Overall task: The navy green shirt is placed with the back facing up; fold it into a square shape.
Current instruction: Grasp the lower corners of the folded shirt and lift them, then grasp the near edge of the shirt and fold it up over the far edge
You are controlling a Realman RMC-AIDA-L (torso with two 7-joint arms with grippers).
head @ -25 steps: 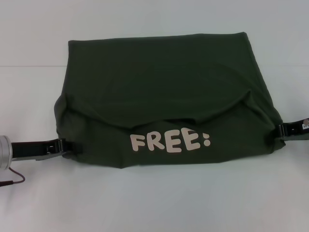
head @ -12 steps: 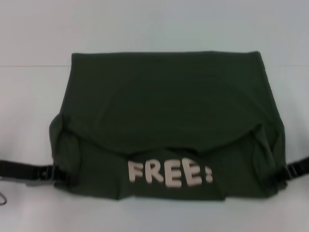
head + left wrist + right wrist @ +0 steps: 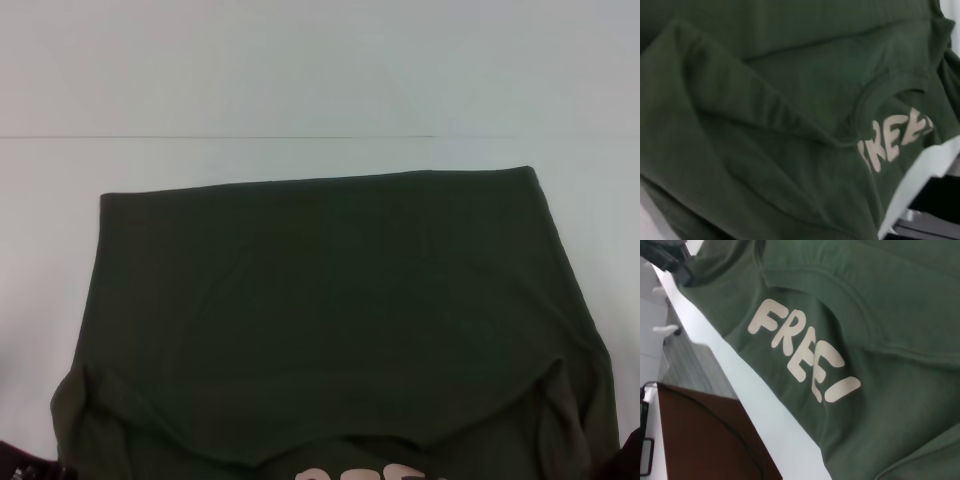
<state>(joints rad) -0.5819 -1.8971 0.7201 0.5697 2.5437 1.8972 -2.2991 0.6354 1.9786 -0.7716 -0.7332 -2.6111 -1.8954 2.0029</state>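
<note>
The navy green shirt [image 3: 330, 320] lies folded across the white table [image 3: 300, 70], reaching its near edge, cream "FREE" lettering [image 3: 802, 357] on the near flap. Both hands sit at the shirt's near corners, barely visible; they grip the cloth.

A plain white table [image 3: 300, 70] is seen, its lower frame covered by a folded dark olive-green cloth shirt [image 3: 330, 310].
</note>
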